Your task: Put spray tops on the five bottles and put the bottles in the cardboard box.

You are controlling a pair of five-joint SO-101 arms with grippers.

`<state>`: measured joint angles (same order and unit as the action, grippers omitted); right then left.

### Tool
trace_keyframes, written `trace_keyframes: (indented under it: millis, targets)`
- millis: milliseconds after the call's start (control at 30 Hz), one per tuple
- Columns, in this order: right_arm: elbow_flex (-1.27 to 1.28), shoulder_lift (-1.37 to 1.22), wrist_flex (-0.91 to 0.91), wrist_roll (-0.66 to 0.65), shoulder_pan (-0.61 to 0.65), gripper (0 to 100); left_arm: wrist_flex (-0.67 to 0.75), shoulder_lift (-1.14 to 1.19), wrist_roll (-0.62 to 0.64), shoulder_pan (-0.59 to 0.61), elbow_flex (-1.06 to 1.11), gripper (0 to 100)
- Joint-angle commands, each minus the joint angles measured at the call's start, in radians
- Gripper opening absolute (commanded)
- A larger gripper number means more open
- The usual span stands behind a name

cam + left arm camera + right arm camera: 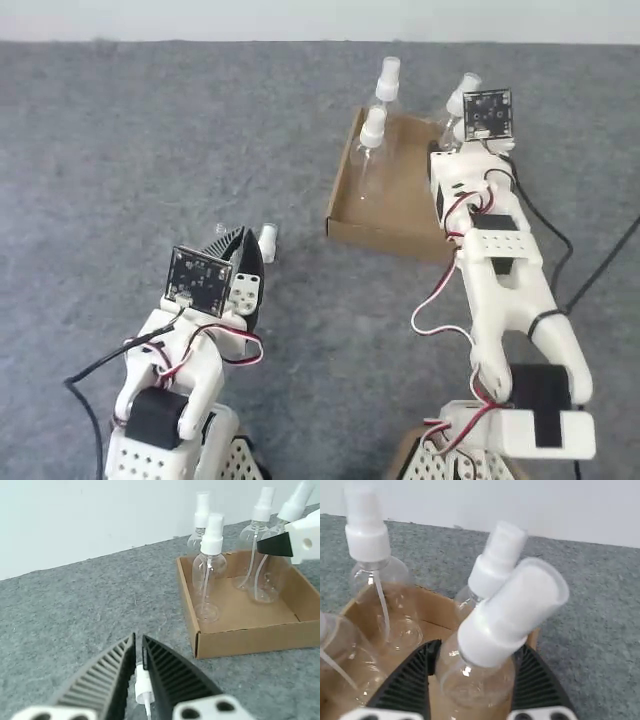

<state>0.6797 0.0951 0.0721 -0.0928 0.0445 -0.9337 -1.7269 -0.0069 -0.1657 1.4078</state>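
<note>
Clear plastic bottles [210,575] with white spray heads and thin dip tubes stand in the shallow brown box [240,637], which sits on grey felt [150,150].

The right gripper [476,650] is over the box's right side. Its jaws clamp the body of one tilted bottle [480,680] with its head already on. The right wrist view shows this grip up close, with a second bottle just behind it. Another bottle is by the box's far wall, and part of one more is at the view's edge.

From the side, the left wrist view shows that gripper's black finger crossing two bottles close together. Two other bottles stand toward the box's left side, one behind the other.

The left gripper [138,642] is raised over the felt, well apart from the box. Its jaws are shut on nothing; a spray top [142,680] lies on the felt beyond them. In the high view, the top's white end pokes out beside the gripper's tip.
</note>
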Motion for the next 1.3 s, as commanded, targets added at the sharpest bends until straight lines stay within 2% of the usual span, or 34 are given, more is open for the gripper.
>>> trace_keyframes:
  millis: [0, 400, 700, 1133, 1267]
  targets:
    - [-0.009, -0.015, -0.054, 0.012, -0.008, 0.6, 0.026, -0.015, -0.002, 0.005, -0.004, 1]
    - [-0.009, -0.077, -0.056, 0.008, 0.01, 1.3, 0.026, -0.015, -0.002, 0.005, -0.004, 1]
    - [-0.008, -0.071, -0.005, 0.006, 0.047, 19.6, 0.026, -0.015, -0.002, 0.006, -0.004, 1]
    - [-0.031, -0.067, -0.005, 0.006, 0.047, 20.9, 0.026, -0.015, -0.003, 0.006, -0.004, 1]
    - [-0.031, -0.067, -0.005, 0.006, 0.053, 27.5, 0.026, -0.015, -0.005, 0.006, -0.004, 1]
